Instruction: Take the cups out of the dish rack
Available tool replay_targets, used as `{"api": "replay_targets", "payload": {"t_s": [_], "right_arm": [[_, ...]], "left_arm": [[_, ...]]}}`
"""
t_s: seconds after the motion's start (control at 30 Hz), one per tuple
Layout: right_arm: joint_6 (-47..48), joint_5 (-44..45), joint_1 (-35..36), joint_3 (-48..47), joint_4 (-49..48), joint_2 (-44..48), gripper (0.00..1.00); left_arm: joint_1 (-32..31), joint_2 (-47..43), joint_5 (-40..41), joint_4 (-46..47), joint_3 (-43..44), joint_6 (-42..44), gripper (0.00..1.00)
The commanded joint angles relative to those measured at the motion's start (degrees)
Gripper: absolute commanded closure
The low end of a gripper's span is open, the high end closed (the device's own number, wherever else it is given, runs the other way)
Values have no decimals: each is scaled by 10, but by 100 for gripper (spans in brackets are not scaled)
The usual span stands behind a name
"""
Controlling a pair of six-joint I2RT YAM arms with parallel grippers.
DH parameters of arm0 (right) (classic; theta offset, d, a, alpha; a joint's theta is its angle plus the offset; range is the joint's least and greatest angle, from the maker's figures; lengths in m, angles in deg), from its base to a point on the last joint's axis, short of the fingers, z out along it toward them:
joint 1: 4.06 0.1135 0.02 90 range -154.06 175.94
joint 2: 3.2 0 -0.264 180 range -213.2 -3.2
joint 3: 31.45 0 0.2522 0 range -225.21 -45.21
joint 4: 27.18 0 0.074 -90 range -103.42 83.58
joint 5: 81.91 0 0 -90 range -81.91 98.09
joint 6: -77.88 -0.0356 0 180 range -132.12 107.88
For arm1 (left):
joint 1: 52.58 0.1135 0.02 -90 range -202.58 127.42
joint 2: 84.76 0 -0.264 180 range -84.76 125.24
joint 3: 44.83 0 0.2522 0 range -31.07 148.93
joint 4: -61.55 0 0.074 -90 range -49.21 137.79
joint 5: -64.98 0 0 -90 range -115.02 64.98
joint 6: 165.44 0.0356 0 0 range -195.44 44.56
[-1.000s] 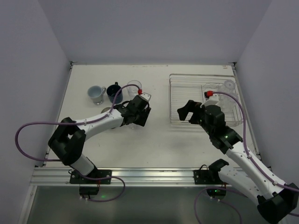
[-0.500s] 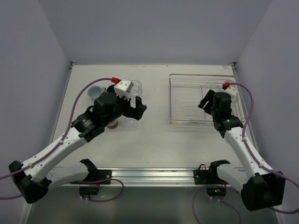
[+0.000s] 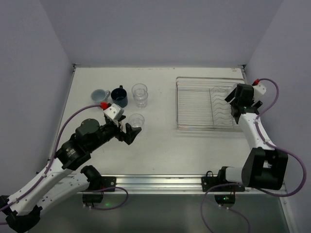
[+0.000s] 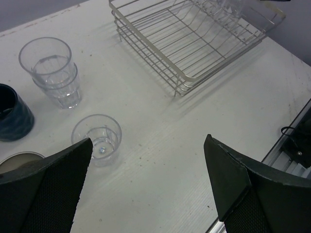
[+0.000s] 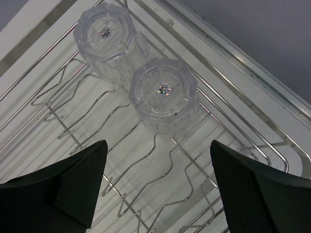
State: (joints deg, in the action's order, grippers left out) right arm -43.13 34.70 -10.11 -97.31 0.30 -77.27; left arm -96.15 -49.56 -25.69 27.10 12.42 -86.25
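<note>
navy mug cropped, cream-topped cup half hidden

1. Left arm: white links, black joints.
2. Right arm: same colours.
3. Purple cables leave both wrists.
4. Red cap at 10 o'clock of the white camera block.
5. Fingers: black, mesh-textured.

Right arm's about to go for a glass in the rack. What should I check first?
1. Right end effector open, nothing in it: ok.
2. Nearer upside-down tumbler roughly centred under it: ok.
3. Gap between that one and the second tumbler wide enough to grip: cannot tell.
4. Dish rack tines clear of the approach: cannot tell.
5. Left end effector open, empty: ok.
6. Lone tumbler upright on the table: ok.
</note>
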Motion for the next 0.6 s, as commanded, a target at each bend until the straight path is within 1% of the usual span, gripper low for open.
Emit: {"api": "replay_targets", "payload": {"t_s": [0.0,0.07,0.1,0.17,0.2,0.33,0.43,0.57], "right_arm": [[-3,21,-30,-43,-35,-27,11],[-7,6,-48,-49,-35,-50,10],[-7,-4,-52,-57,-35,-60,10],[1,-3,-62,-66,-35,-90,10],[6,-4,-63,-76,-35,-100,10],[36,-53,-72,-100,-37,-145,9],[47,-78,-72,-107,-44,-161,9],[46,-80,-71,-104,-45,-159,9]], "left_arm": [[2,-5,1,21,2,15,0],[2,-12,4,12,-2,8,0],[2,-14,21,10,-3,6,0],[2,-17,29,8,-2,4,0],[3,-17,30,7,-1,4,0],[8,-16,12,8,-2,2,0],[11,-15,9,8,-2,2,0],[19,-14,-6,10,-2,3,0]]}}
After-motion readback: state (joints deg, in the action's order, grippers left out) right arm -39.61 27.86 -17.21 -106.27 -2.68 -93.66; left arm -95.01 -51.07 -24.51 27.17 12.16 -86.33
